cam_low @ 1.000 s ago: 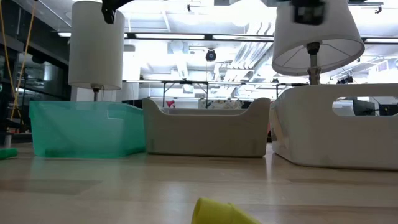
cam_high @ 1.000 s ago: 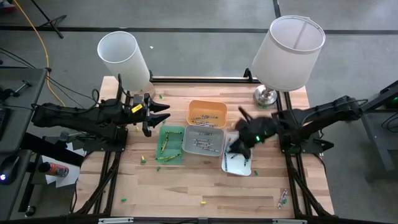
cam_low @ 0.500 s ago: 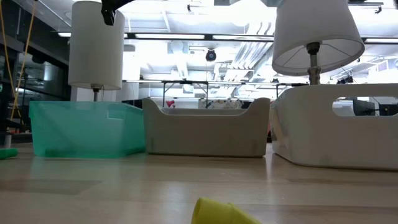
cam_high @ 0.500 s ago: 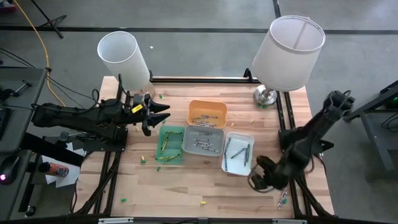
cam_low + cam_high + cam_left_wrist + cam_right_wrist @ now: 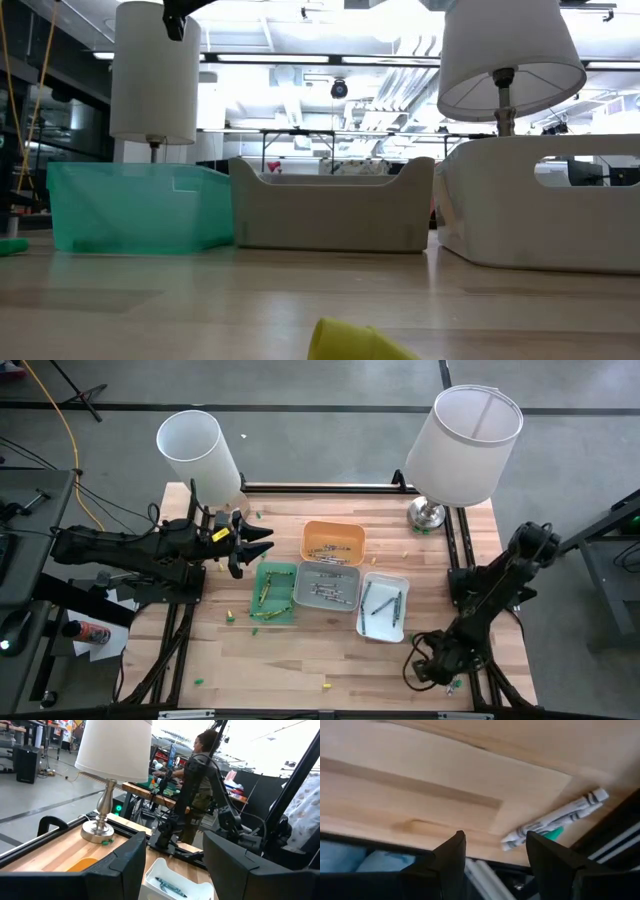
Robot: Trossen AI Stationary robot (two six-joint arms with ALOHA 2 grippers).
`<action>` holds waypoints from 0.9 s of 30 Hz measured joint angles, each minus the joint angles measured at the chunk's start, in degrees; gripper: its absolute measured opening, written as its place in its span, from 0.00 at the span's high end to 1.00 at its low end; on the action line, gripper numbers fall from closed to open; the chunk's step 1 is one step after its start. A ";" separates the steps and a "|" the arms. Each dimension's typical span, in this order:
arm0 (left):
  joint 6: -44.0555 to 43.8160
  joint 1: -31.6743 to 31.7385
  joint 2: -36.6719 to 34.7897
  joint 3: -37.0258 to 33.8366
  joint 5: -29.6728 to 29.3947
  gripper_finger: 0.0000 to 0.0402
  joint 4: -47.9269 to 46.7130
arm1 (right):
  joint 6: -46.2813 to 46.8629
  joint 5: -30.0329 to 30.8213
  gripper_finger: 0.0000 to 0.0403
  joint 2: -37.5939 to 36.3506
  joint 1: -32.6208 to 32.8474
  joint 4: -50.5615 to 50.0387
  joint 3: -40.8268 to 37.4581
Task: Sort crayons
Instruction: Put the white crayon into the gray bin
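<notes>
Crayons lie sorted in a green tray (image 5: 272,592), a grey tray (image 5: 325,586), a white tray (image 5: 383,605) and an orange tray (image 5: 333,542). Loose ones lie on the wood: green (image 5: 228,617), yellow (image 5: 325,685), which also shows in the low view (image 5: 350,342), and a few grey-white and green crayons (image 5: 555,820) side by side at the near right edge. My right gripper (image 5: 425,672) (image 5: 495,855) is open, tipped down, low over that corner, short of them. My left gripper (image 5: 255,540) (image 5: 175,870) is open, level, left of the trays.
Two lamps with white shades stand at the far corners (image 5: 198,448) (image 5: 462,442). The table's near right edge and dark frame (image 5: 620,835) run close by the crayons there. A person stands at a bench beyond the table (image 5: 202,765).
My right gripper has swung from above the white tray toward the table's near right corner, sinking, tipping down and rolling as it went. Its fingers stay apart. My left arm and the trays have kept still.
</notes>
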 joint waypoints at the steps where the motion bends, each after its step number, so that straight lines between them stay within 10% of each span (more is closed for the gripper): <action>1: 0.00 0.00 0.00 0.00 0.00 0.54 0.02 | -0.49 -1.41 0.50 0.87 0.00 0.18 0.00; 27: 0.04 0.02 0.00 0.00 0.00 0.54 0.00 | -5.03 -10.46 0.50 11.26 -0.28 5.92 0.12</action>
